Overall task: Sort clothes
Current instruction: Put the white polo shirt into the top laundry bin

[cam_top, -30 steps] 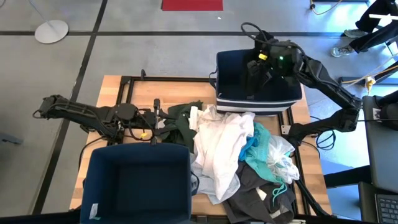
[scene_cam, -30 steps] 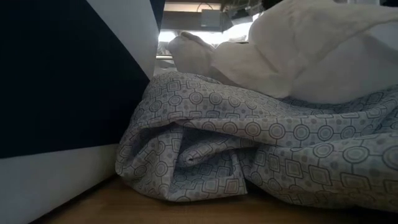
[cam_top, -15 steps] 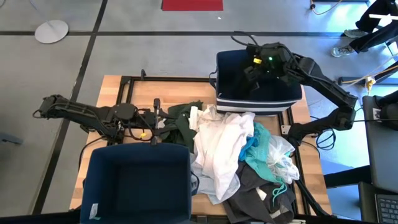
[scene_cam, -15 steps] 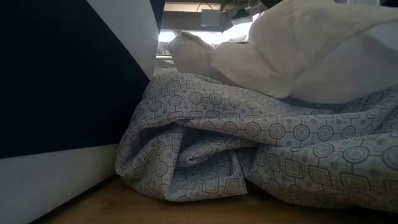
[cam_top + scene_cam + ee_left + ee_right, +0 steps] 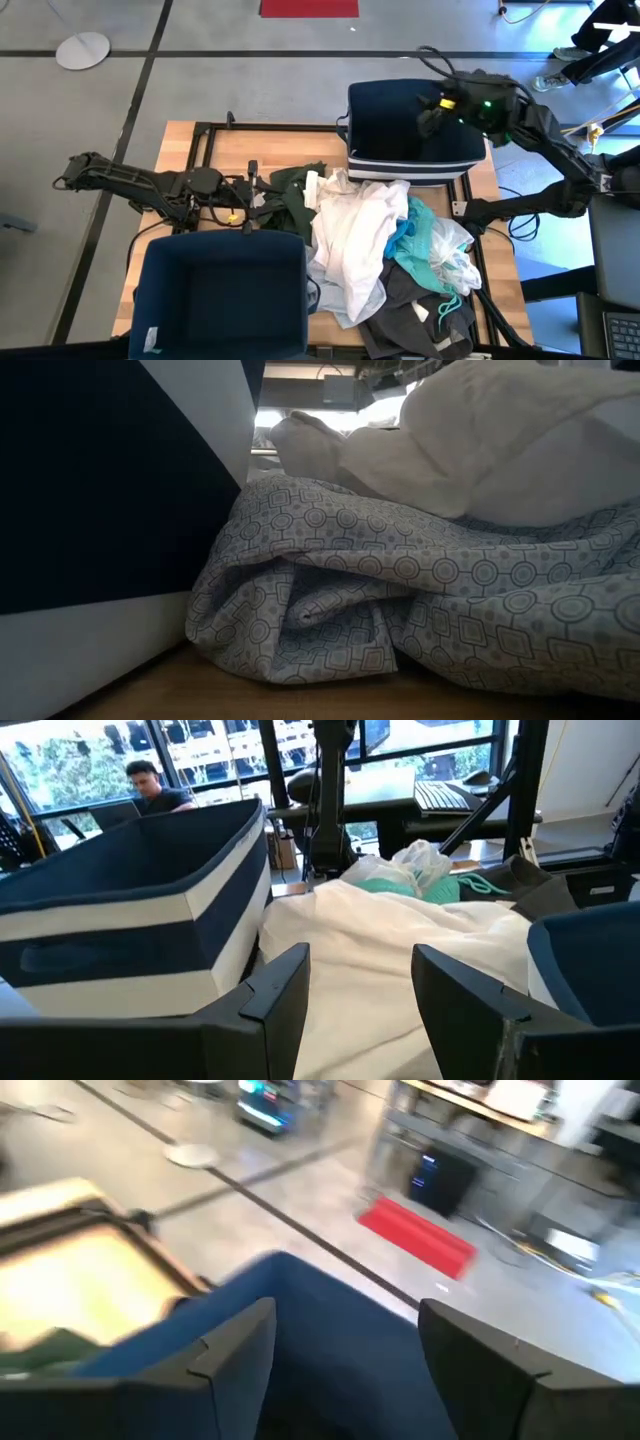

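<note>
The right gripper (image 5: 432,112), jaws wide and empty, is swinging rightward over the far bin (image 5: 400,115); the clothes (image 5: 380,250) are lying unchanged.

**Where we can pass around the clothes pile**

We find bare bench (image 5: 235,145) on the far side of the clothes pile (image 5: 385,250), toward the left arm's base. Two navy bins hem the pile: the far bin (image 5: 415,135) touches its far edge, the near bin (image 5: 220,295) its left edge. Our left gripper (image 5: 360,1005), fingers apart, hangs raised between bin and pile. Our right gripper (image 5: 345,1370), fingers apart, hangs over the far bin.
</note>
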Action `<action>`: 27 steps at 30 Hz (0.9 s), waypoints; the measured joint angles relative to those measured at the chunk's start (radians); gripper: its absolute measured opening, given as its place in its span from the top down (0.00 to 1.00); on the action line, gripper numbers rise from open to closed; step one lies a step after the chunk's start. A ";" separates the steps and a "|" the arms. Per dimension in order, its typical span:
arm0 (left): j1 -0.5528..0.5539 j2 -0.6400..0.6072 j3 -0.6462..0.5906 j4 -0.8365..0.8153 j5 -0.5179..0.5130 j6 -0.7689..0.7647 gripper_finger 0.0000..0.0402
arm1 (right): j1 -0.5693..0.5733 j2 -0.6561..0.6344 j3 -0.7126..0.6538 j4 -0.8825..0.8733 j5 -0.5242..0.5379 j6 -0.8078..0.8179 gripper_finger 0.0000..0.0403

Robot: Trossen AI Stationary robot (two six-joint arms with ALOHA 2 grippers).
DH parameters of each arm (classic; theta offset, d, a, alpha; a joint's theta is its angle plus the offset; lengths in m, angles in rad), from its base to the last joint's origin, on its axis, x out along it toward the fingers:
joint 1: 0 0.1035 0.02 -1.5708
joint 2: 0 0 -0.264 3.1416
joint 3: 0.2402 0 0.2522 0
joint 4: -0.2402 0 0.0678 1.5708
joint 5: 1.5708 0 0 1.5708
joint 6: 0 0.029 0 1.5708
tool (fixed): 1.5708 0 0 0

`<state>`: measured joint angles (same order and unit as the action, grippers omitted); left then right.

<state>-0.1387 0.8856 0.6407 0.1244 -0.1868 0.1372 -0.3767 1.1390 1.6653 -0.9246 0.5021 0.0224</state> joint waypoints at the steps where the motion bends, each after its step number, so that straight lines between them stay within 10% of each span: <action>1: 0.000 0.000 0.000 -0.003 0.000 -0.001 0.59 | 0.023 -0.006 0.000 0.001 -0.003 0.005 0.38; 27: 0.000 0.006 0.000 -0.019 0.000 -0.022 0.59 | 0.773 0.249 -0.106 0.009 -0.142 0.162 0.38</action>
<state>-0.1390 0.8921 0.6404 0.1055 -0.1868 0.1157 0.3959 1.3879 1.5598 -0.9159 0.3602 0.1841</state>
